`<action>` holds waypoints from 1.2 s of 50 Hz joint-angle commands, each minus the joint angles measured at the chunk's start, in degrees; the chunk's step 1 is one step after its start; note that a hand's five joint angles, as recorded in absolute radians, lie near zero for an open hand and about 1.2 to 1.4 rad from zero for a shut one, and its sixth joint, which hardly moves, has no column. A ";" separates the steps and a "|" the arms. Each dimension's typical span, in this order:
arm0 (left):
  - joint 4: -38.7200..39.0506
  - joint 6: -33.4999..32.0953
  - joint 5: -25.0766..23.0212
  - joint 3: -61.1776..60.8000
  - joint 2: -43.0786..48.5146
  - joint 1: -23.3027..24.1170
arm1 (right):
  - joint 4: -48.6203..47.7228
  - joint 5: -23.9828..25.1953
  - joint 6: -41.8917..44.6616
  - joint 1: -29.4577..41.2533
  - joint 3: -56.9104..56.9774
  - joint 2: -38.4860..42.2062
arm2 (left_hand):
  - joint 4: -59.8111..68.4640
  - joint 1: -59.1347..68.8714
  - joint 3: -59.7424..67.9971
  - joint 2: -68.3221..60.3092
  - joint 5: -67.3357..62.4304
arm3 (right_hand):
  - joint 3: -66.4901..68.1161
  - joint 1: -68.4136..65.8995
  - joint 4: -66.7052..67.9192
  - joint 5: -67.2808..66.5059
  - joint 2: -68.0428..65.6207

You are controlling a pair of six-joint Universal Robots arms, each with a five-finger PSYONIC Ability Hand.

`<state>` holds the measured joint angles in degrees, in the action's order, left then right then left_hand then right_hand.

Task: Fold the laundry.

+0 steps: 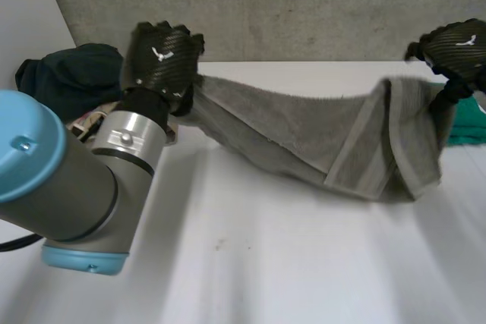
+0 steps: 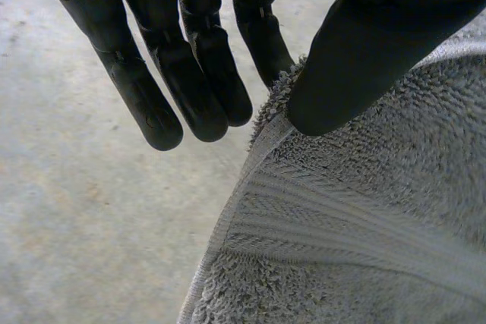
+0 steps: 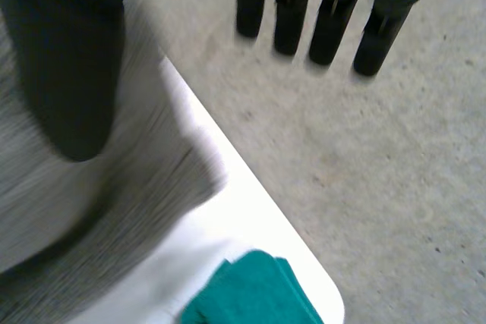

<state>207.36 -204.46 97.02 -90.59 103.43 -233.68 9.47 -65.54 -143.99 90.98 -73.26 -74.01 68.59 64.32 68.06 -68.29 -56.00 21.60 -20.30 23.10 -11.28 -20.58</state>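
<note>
Towel (image 1: 304,130): a grey terry towel with a looped pile and a flat, ribbed woven band near its end is stretched between the two hands. Its middle hangs above the white table (image 1: 266,263), and its right end is doubled into hanging folds.

Left hand (image 1: 163,58): the towel's left end is held raised above the table's far left part. In the left wrist view the banded edge is pinched under the thumb (image 2: 380,43) against the nearest finger. The other fingers (image 2: 190,73) are kept straight and clear of the cloth.

Right hand (image 1: 454,47): the towel's right end is held up at the table's far right. In the right wrist view the cloth is pressed under the thumb (image 3: 68,73), while the fingers (image 3: 334,20) are stretched straight, apart from it.

Dark garment (image 1: 68,77): a crumpled, dark green heap is seen at the table's far left corner, behind the left arm.

Green cloth (image 1: 467,127): a smooth teal piece is laid at the table's rounded right corner, just beside the towel's hanging end.

Floor (image 2: 76,187): mottled grey concrete is seen beyond the table.
</note>
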 commanded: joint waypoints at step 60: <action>-3.54 -0.41 0.01 1.38 -14.30 -5.21 | -10.22 -20.41 -2.17 2.65 -8.67 -12.81 | 11.41 15.68 11.94 -11.71 -14.00 | 58.40 -59.70 56.90 -58.72 -59.42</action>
<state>206.04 -204.88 97.34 -89.33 94.51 -234.83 -12.47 -80.18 -141.15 103.85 -87.34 -79.97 68.63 64.33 68.33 -68.54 -56.00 67.95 -64.67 68.52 -56.45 -67.49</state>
